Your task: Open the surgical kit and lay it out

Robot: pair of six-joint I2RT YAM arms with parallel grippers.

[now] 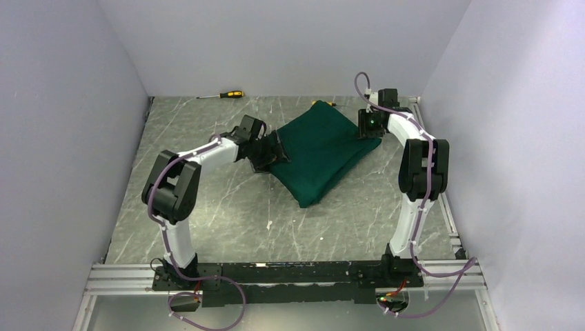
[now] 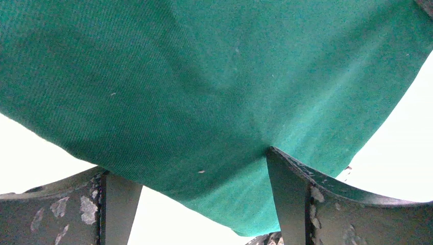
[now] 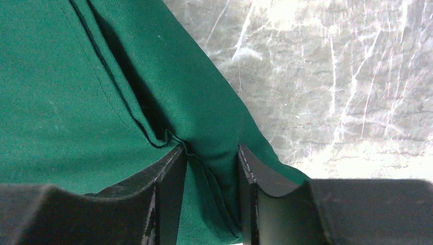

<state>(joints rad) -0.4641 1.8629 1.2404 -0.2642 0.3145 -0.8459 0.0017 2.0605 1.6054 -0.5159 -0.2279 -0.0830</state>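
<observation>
Plainly, the right claw point(image 3: 211, 153) has a fold of the cloth point(image 3: 76, 76) between its fingers, just where a hemmed edge runs down into the gap. The fingers stand partway together with cloth filling the space between them. Whether they bite it firmly or only bracket it, I cannot tell. The spot makes sense: a loose hem at the far right corner is probably the flap most easily peeled back.

The left claw point(image 2: 188, 162) is released, its fingers spread wide. The cloth's left edge sags between them and lies over one fingertip, with the other pressing on the cloth from above. It looks placed either to take that side or to steady the bundle while the opposite flap is lifted.

Outward from both claws, the cloth lies as a folded, closed bundle on the far middle of the worktop point(image 3: 332, 76), one corner pointing near and an arm at each side. No tray or instruments show. By my reading they are wrapped inside, so the unwrapping is hardly under way. A screwdriver point(image 1: 222, 94) lies at the far edge, well apart to the left, and is no part of the job. The next pull calls for a gentle lift, lest the contents slide out.
</observation>
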